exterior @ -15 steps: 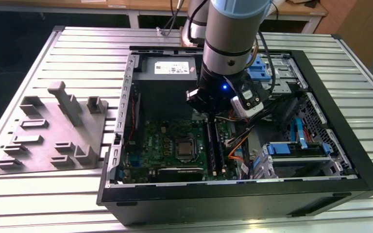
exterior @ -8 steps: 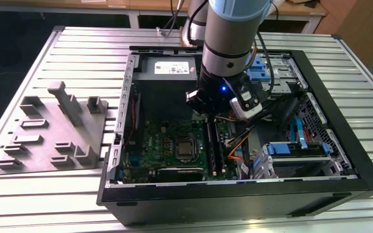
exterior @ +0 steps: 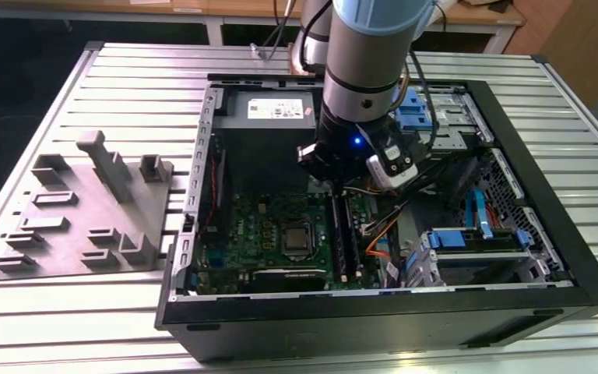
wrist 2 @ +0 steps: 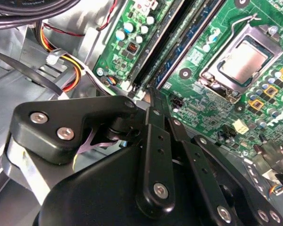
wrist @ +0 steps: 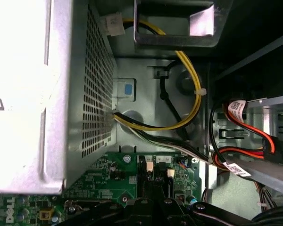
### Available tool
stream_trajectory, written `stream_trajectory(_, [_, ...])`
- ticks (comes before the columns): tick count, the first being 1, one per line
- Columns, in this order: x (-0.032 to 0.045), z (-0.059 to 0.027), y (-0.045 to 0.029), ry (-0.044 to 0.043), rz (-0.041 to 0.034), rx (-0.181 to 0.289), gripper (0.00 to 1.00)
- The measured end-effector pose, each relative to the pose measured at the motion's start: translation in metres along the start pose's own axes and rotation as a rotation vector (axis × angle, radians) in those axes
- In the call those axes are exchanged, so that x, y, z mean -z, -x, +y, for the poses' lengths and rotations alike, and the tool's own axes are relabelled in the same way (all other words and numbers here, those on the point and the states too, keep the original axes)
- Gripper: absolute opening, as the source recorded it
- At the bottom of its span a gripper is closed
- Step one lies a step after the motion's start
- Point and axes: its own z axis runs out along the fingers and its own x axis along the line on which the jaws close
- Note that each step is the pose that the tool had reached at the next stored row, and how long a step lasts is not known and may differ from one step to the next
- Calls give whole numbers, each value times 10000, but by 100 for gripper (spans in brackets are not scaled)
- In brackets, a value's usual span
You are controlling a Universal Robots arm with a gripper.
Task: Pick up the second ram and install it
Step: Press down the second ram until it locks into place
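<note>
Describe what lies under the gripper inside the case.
Under the gripper: the green motherboard with its long memory slots. The gripper's body hides the nearest slot ends.

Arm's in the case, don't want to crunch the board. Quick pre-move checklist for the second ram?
1. Gripper above the memory slots, at their end: ok.
2. Second ram held by the gripper: no.
3. Sticks seated in the memory slots: cannot tell.
4. Yellow and orange cables lie by the case wall, off the slots: ok.
5. CPU socket apart from the gripper: ok.
6. Fixture block slots look bare in the exterior view: ok.
</note>
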Motion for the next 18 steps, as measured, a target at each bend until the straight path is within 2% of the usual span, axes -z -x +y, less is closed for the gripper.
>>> stream_trajectory(18, [-51, 15, -4, 0, 0, 0, 10])
